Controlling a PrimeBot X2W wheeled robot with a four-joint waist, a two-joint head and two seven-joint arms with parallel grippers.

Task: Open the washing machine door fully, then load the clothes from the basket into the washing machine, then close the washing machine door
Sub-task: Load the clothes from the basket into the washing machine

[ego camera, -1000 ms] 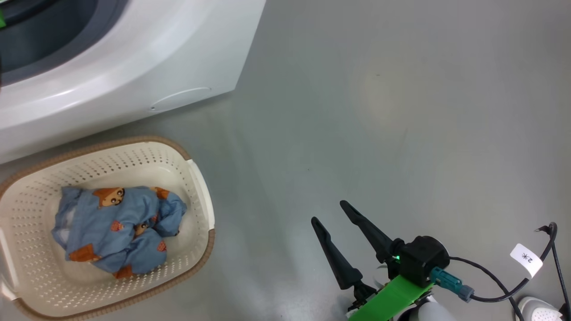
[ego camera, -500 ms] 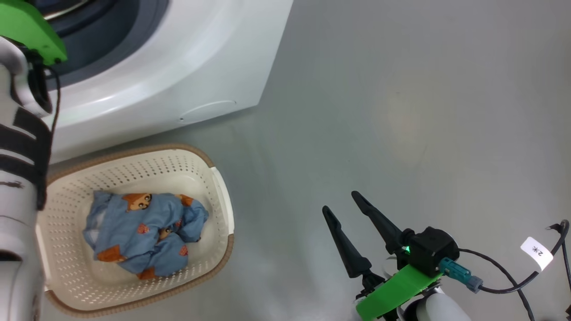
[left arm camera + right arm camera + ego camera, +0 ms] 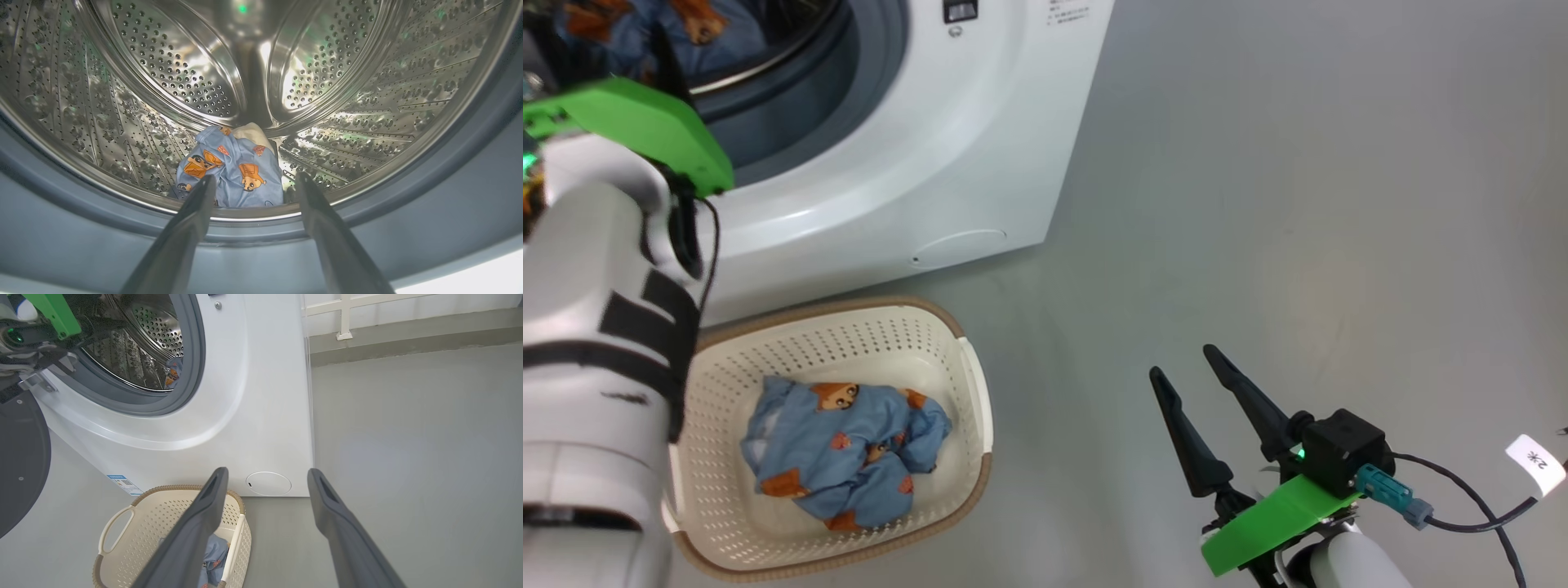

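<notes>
**At the drum mouth: left hand released, one garment inside**

Before the grey rubber gasket (image 3: 449, 171) the left hand (image 3: 255, 177) is held with its fingers spread and nothing between them, pointed into the steel perforated drum (image 3: 163, 61). Just beyond the fingertips a crumpled blue garment (image 3: 237, 171) with orange cartoon prints is seen lying low in the drum, near its front lip. The right hand (image 3: 1183, 361) is likewise spread and empty, held over the grey floor (image 3: 1298, 204), well apart from the washing machine (image 3: 947, 147). The washing machine door (image 3: 20, 457) is seen as a dark round panel swung wide of the opening. The basket (image 3: 968, 392), cream-white and perforated with a brown woven-look rim, is set on the floor just beside the machine's front, near the round flap (image 3: 960, 245). A second blue garment (image 3: 849, 441) is bunched at its bottom. Open floor is seen between the basket and the right hand.
</notes>
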